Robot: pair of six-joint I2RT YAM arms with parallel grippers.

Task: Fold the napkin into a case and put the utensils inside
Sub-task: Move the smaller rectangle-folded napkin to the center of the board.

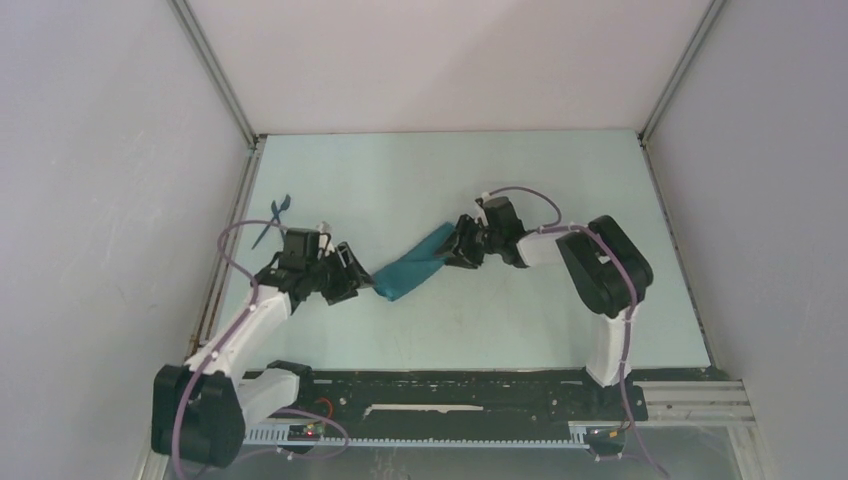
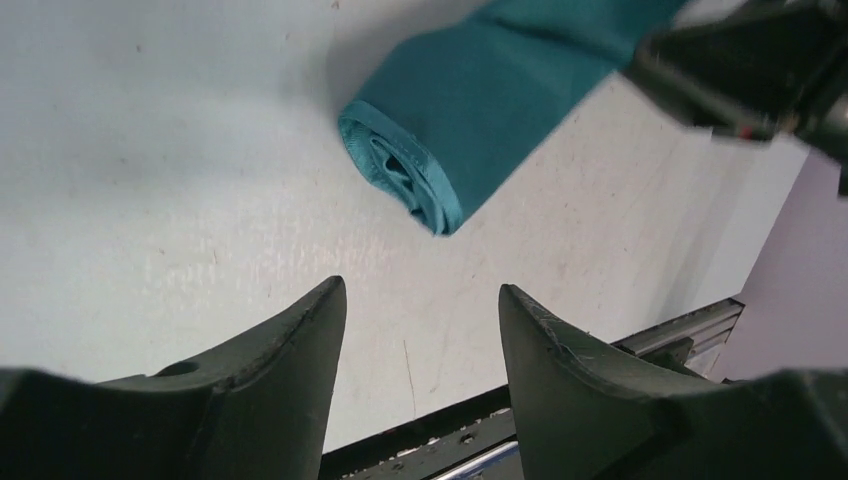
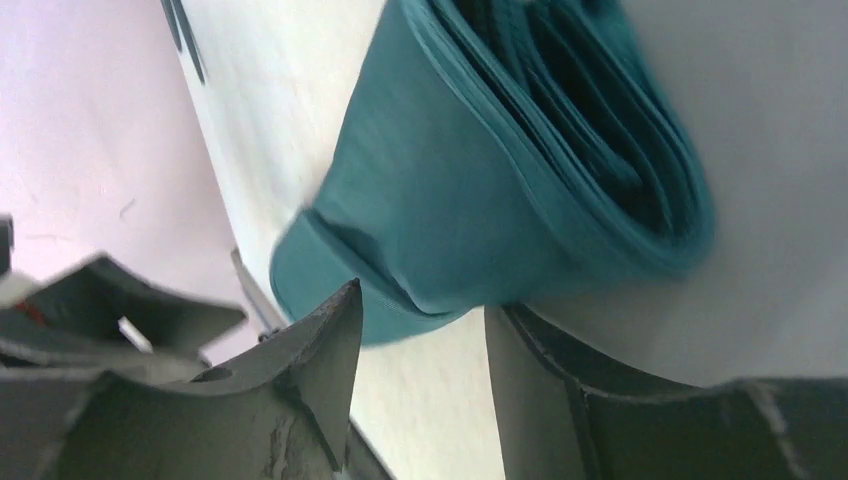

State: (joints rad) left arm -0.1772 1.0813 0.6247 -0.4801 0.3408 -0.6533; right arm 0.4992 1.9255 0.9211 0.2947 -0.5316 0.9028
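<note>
Teal napkin (image 1: 410, 268) folded into a narrow oblong case, lying diagonally near the middle of the pale worktop (image 1: 560, 180), lower end toward the near left corner, upper end toward the far right corner. From the left wrist: lower end (image 2: 400, 170) open, hemmed layers curled inward, contents not discernible. From the right wrist: upper end (image 3: 600, 130) a stack of folded layers around a dark interior, contents likewise not discernible. Near the lower end, left fingers (image 1: 362, 281) apart, holding nothing, clear of the cloth. At the upper end, right fingers (image 1: 457, 250) apart, tips at the cloth's edge; touching or merely beside, not discernible. By the left edge of the worktop, two dark blue utensils (image 1: 275, 215) lying flat, outside the case and well apart from it.
</note>
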